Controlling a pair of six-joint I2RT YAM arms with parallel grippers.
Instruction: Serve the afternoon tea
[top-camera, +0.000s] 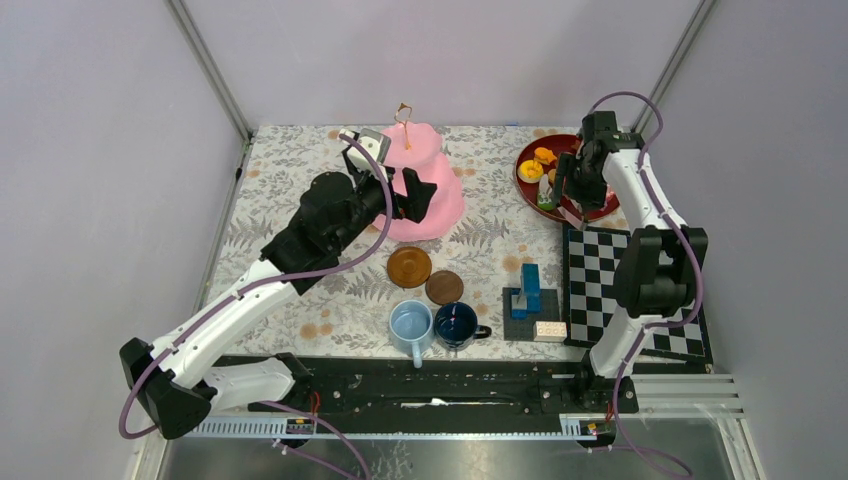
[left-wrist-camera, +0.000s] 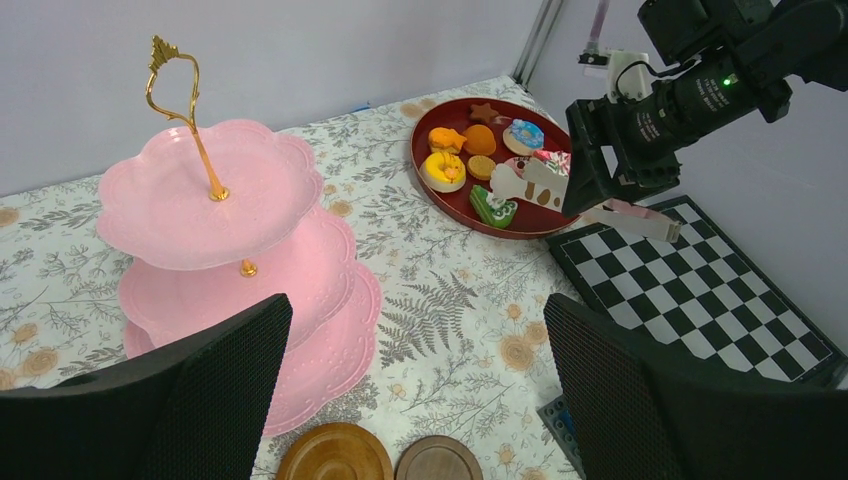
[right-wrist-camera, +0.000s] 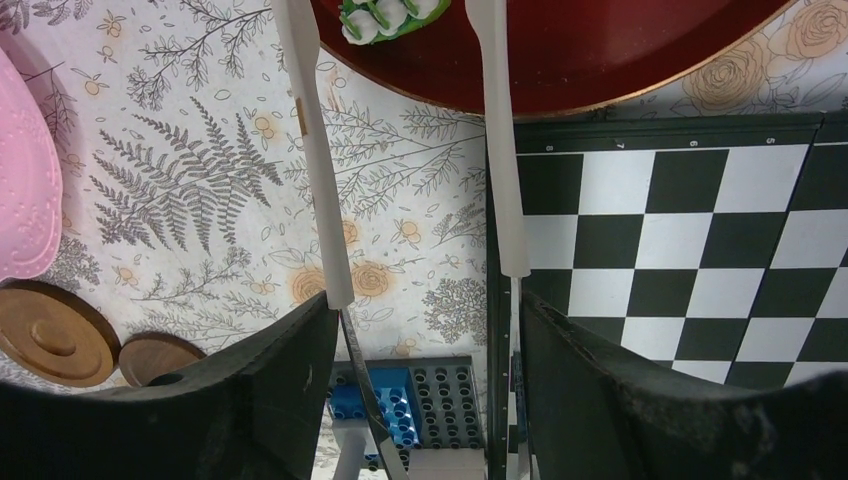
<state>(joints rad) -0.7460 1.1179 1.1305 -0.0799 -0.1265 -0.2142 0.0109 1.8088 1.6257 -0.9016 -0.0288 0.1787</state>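
Observation:
The pink three-tier stand with its gold loop stands at the back middle, its tiers bare. My left gripper hangs open just in front of it, holding nothing. Toy pastries lie on a dark red tray. My right gripper holds white-tipped tongs. The tong arms stand apart on either side of a green pastry at the tray's near edge. Two brown saucers, a light-blue mug and a dark-blue mug sit near the front.
A black-and-white chequered board lies right of centre, directly under the right arm. A blue block stack on a grey plate stands beside it. Grey walls close in the flowered tablecloth.

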